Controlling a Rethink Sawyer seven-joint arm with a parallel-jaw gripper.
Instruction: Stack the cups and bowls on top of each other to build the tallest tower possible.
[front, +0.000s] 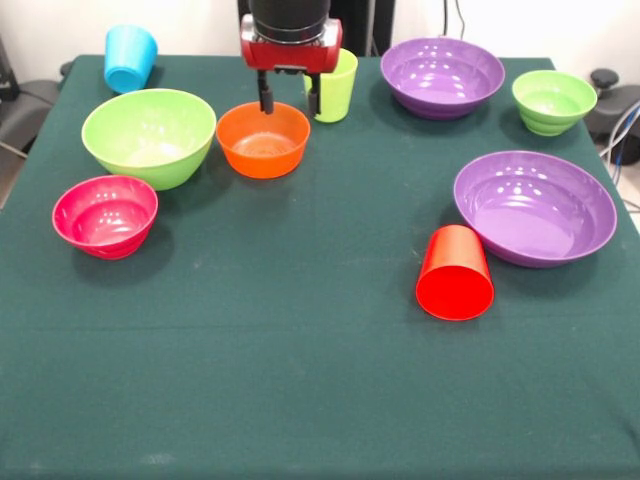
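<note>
Hovering over the far rim of the orange bowl (263, 140), near the far edge of the table (320, 380): the tool (289, 100), fingers spread apart and pinching nothing, one finger just inside the bowl's far rim, the other between that bowl and the lime green cup (335, 88). Upright just behind and beside the orange bowl: the lime green cup, partly hidden by the tool. Just beside the orange bowl, toward the left edge: the large lime green bowl (149, 136), rims near or touching, contact not discernible. In front of it, near the left edge: the pink bowl (105, 216). At the far left corner: the sky blue cup (130, 58), tilted. Along the far edge toward the right: a purple bowl (442, 76), then the small green bowl (554, 101) near the far right corner. Near the right edge: the second purple bowl (535, 206), with the red cup (455, 272) lying on its side against its near rim, open mouth toward the near edge. All bowls upright, none nested.
</note>
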